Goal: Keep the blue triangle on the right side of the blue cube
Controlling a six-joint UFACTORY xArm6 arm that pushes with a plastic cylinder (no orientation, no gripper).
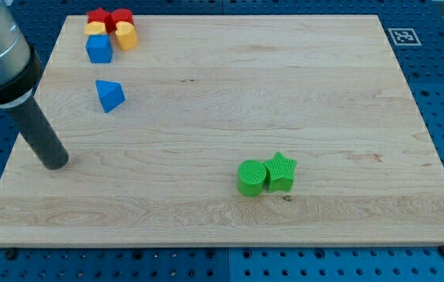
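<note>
The blue cube (99,48) sits near the view's top left, touching a cluster of red and yellow blocks. The blue triangle (109,95) lies below it and slightly to the right, apart from it. My tip (54,163) rests on the board at the left, below and to the left of the blue triangle, not touching any block.
Two red blocks (110,17) and two yellow blocks (126,35) crowd the top left corner by the blue cube. A green cylinder (251,178) and a green star (281,171) touch each other at lower centre. The blue table has a marker tag (402,36) just off the wooden board's top right.
</note>
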